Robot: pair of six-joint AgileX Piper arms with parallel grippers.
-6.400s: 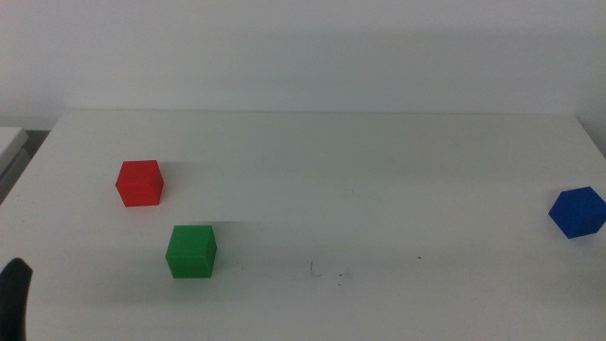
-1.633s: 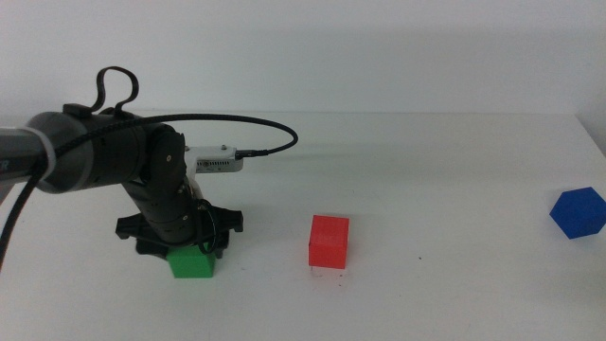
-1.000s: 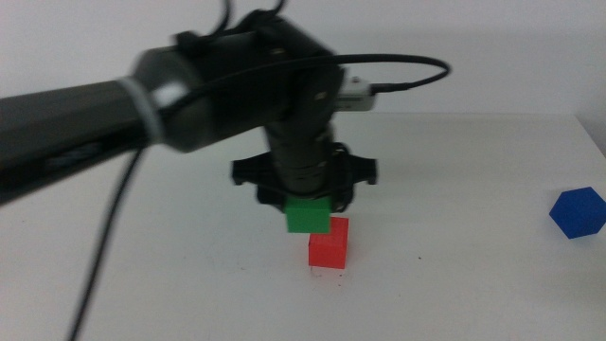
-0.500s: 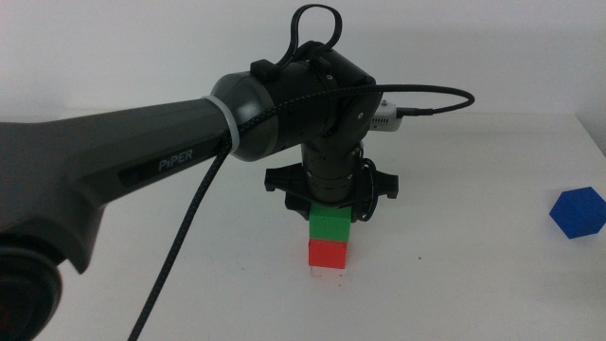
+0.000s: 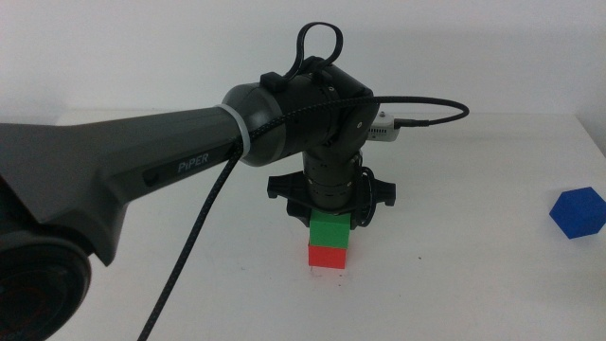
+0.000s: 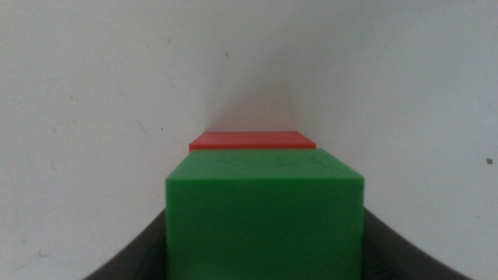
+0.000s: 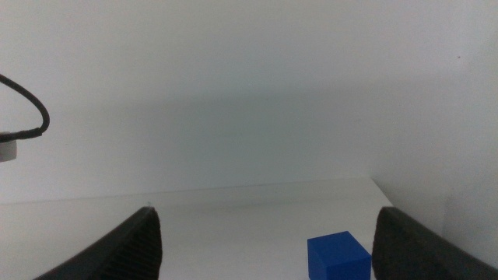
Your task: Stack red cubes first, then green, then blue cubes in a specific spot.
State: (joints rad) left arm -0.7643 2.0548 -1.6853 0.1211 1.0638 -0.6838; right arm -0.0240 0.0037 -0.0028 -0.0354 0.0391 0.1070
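A: Nearest the middle camera, bulk of the left arm (image 5: 114,180), sweeping in from the left side and reaching to mid-bench

B: And at its tip?

A: Left hand (image 5: 329,220) pointing straight down over the stack, clamped on the green cube (image 5: 330,229). In the left wrist view, dark jaws pressed against both flanks of that cube (image 6: 264,214), no gap either side

B: Stack itself?

A: Red cube (image 5: 328,257) flat on the white bench (image 5: 454,284), roughly centre, a little toward the near edge. Green sitting directly on top, faces touching, edges close to flush. From the wrist camera only a thin strip of red (image 6: 252,141) peeking out beyond the green top face

B: Anything around the wrist?

A: Black cable (image 5: 417,102) looping out from a small white plug on the arm, arching to the right above the bench

B: Farther out?

A: Blue cube (image 5: 578,211) alone near the right edge of the bench, well apart from the stack, turned corner-on to the middle camera, resting on the surface

B: Right arm?

A: Out of the middle view. Right hand (image 7: 264,257) seen only in its own wrist picture, jaws spread wide, nothing between them, the blue cube (image 7: 338,255) lying on the bench ahead of it and untouched

B: Beyond that?

A: Plain white wall (image 5: 473,47) behind the far edge of the bench
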